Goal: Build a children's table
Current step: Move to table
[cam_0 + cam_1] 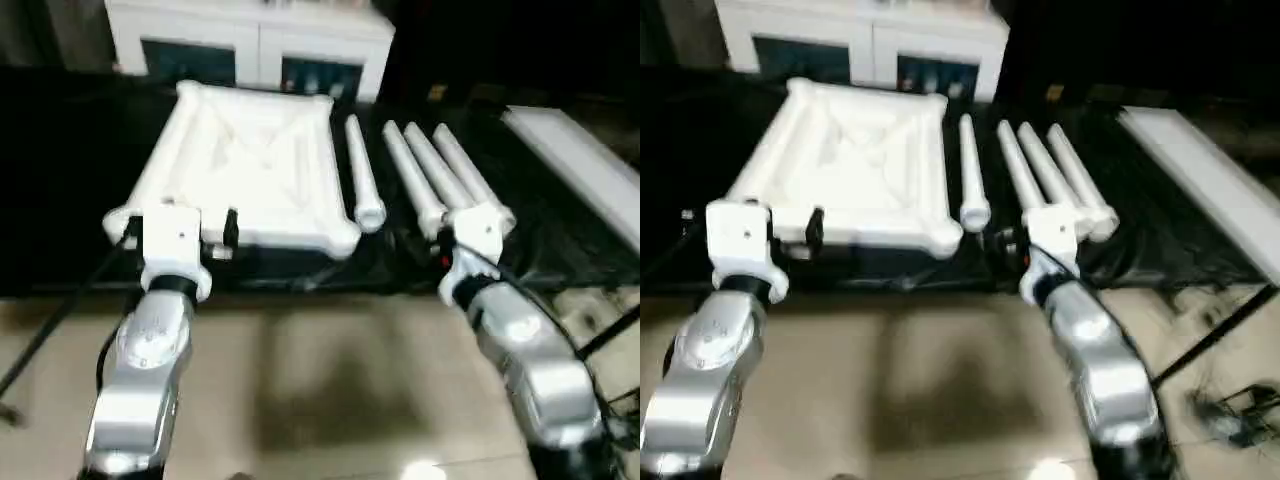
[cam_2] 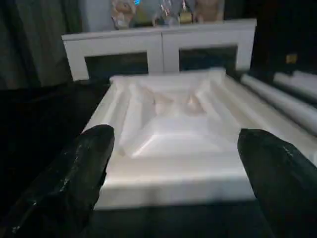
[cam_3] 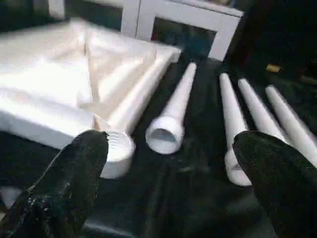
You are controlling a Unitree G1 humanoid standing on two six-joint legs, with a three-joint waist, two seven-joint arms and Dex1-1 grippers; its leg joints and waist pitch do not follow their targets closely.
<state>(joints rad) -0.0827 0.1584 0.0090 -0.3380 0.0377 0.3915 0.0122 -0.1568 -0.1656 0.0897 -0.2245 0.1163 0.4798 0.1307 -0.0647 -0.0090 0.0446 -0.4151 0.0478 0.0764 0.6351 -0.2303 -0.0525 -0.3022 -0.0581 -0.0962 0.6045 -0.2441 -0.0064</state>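
Note:
The children's table lies in parts on a black cloth. Its white tabletop [image 1: 250, 165] rests underside up, ribs showing, with a round corner socket [image 3: 116, 148] at the near right corner. Four tapered white legs [image 1: 412, 180] lie side by side to the right of it, flared ends toward me. My left gripper [image 2: 177, 138] is open just short of the tabletop's near edge, nothing between its black fingers [image 2: 74, 183]. My right gripper [image 3: 171, 144] is open in front of the leftmost leg [image 3: 171, 119], holding nothing.
A white cabinet [image 1: 250, 45] with dark glass doors stands behind the tabletop. A long white panel [image 1: 580, 170] lies at the far right. The black cloth [image 1: 60, 200] ends at beige floor tiles [image 1: 330, 380]. Cables [image 1: 50, 320] and a dark stand [image 1: 610, 330] flank my arms.

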